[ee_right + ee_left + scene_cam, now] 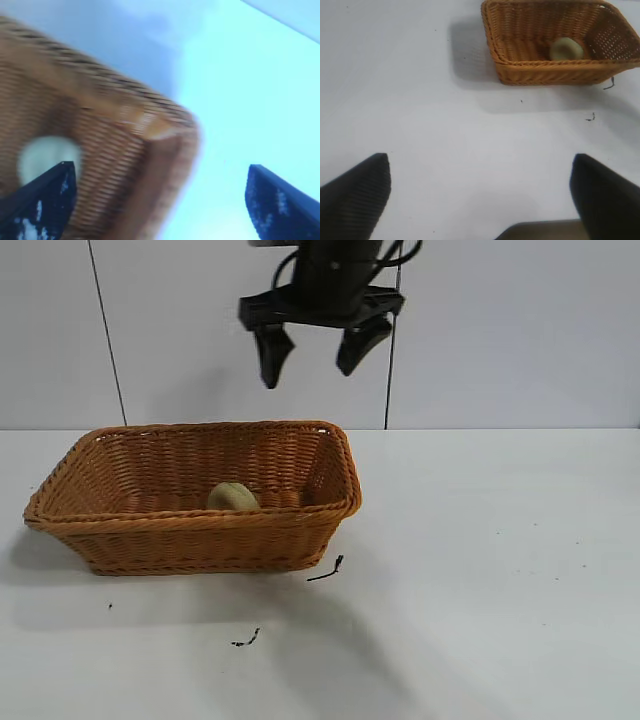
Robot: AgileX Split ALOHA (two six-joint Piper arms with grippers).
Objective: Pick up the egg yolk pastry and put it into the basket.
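Note:
The egg yolk pastry [232, 497], a pale yellow-green lump, lies inside the orange-brown wicker basket [200, 545] on the white table, near its front wall. My right gripper [312, 360] hangs high above the basket's right end, open and empty. In the right wrist view the basket's corner [125, 130] and the pastry [47, 155] show below the spread right gripper [160, 170]. My left gripper [479, 165] is open and empty over bare table, far from the basket [550, 72] and pastry [566, 48]; it is out of the exterior view.
Small black scraps lie on the table in front of the basket's right corner [327, 570] and nearer the front [247, 640]. A thin black cable [108, 340] runs down the back wall. White table spreads to the right of the basket.

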